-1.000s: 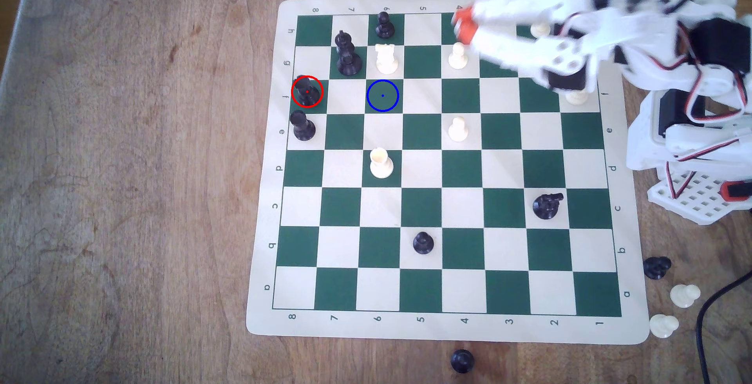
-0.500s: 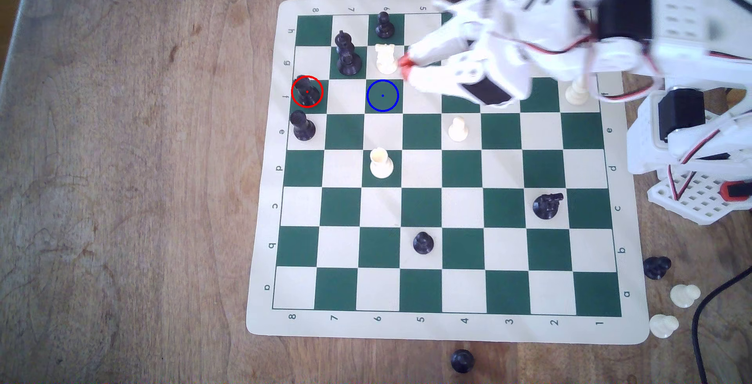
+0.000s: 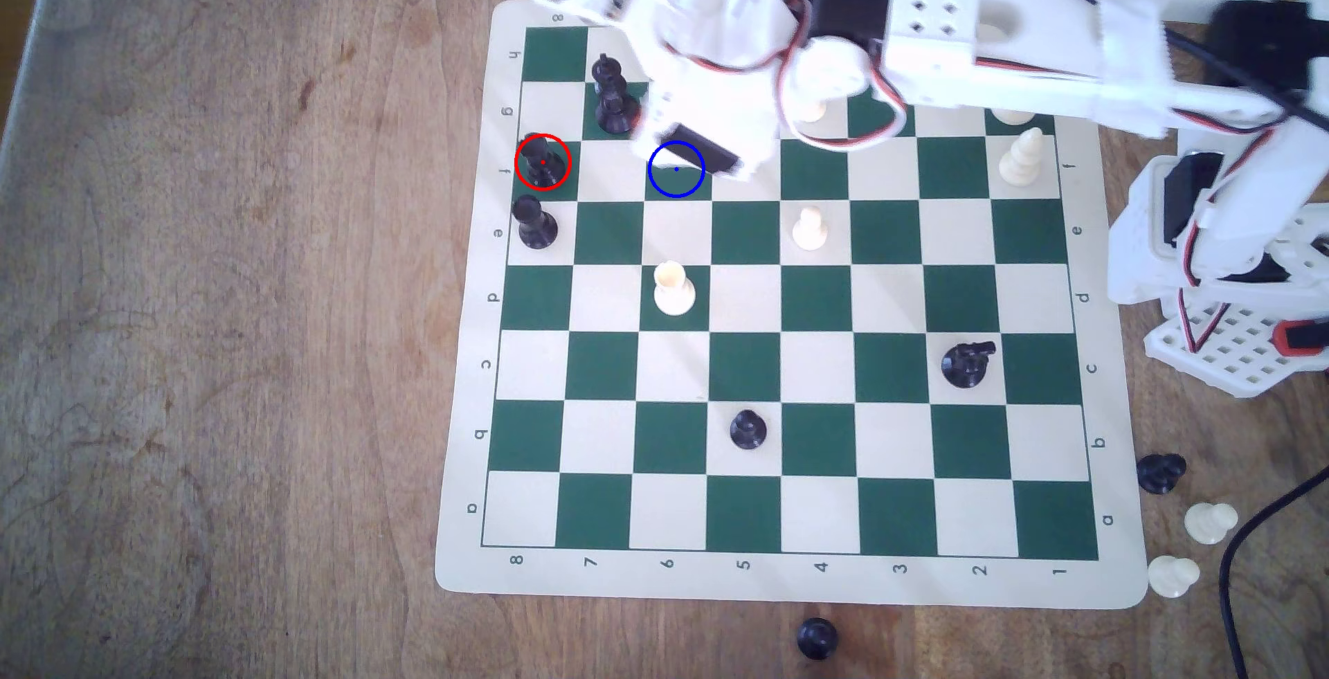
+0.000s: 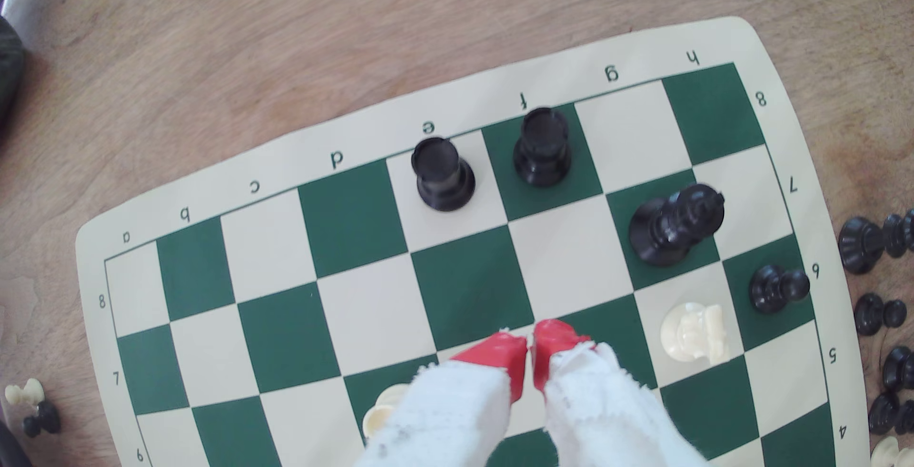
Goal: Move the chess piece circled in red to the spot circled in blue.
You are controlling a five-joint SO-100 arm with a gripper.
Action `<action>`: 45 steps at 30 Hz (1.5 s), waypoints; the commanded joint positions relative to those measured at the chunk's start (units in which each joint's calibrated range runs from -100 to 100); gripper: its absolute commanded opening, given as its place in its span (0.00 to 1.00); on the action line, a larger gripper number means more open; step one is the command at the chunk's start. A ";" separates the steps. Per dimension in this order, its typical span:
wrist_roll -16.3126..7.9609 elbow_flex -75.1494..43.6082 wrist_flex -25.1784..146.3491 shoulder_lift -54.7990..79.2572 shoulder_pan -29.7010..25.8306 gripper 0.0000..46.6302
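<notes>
Claw: gripper (image 4: 530, 348) with its red-tipped fingers (image 4: 499, 351) pressed nearly together, a thin slit between them, nothing held.
Claw position: in the wrist view the tips hang over the board's middle rows, well short of the edge rank; height above the board cannot be judged.
Arm: in the exterior view the white arm (image 3: 928, 10) reaches in from the exterior view's right and its wrist body covers part of the blue ring.
Target piece: the chess piece (image 3: 541, 160) stands upright on its red-ringed green square at the board's edge on the exterior view's left; wrist view shows it on file f (image 4: 541, 146), apart from the claw.
Lookalike: second black rook (image 3: 535, 221) on the next square, just beside it.
Destination: the spot (image 3: 679, 184), two squares from the piece along the same row, carries no piece.
Neighbours: black crowned piece (image 3: 611, 95) and white rook (image 4: 695, 331) near the route.
Done: approach only, by my reading.
Left: spread the fingers, reach the piece, grasp, lift, carry, set down.
</notes>
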 commanded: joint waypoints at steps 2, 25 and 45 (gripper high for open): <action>0.68 -14.55 -0.05 4.88 0.85 0.04; 1.12 -29.51 -7.50 24.91 3.28 0.26; 1.61 -33.41 -11.10 31.36 4.29 0.25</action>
